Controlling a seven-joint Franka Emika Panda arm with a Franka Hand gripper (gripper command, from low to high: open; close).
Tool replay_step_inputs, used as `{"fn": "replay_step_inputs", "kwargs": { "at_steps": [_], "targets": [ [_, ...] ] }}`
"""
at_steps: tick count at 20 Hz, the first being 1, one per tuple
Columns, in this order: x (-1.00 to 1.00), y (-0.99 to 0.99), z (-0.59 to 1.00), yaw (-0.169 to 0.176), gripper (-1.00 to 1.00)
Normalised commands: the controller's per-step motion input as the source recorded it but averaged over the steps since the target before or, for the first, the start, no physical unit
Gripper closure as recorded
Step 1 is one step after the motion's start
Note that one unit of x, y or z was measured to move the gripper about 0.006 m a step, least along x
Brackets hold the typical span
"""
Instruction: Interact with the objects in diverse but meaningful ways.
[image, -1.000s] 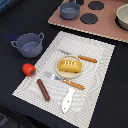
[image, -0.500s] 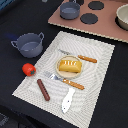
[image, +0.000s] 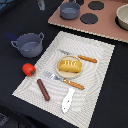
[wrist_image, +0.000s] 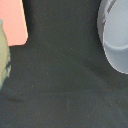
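Note:
A yellow-orange bread loaf (image: 70, 65) lies on a tan round plate (image: 59, 71) in the middle of a striped placemat (image: 97, 87). Orange-handled cutlery flanks the plate: one piece (image: 87, 59) behind it, a fork (image: 73, 85) in front, and a white knife (image: 68, 100) nearer still. A brown sausage (image: 43, 89) and a red tomato (image: 28, 69) sit toward the exterior view's left. One grey-blue pot (image: 30, 44) stands on the dark table; another (image: 70, 9) is on the pink stove board (image: 107, 27). A small grey shape at the top edge may be my gripper (image: 41, 4); its state is unreadable.
The wrist view shows dark table between a pink board corner (wrist_image: 12, 22) and a grey-blue pot (wrist_image: 116, 35). The stove board carries dark round burners (image: 89, 18). A pale bowl (image: 122, 16) sits at the exterior view's far right.

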Motion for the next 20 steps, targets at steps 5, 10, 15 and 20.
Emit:
{"fn": "replay_step_inputs", "kwargs": {
  "at_steps": [5,10,15,20],
  "targets": [
    [-0.03,-0.34,-0.35,0.035,-1.0],
    [0.0,-0.22,-0.32,0.028,-1.0],
    [0.12,-0.25,-0.12,0.0,-1.0],
    [-0.13,-0.19,-0.37,0.042,-1.0]
  ]
}}
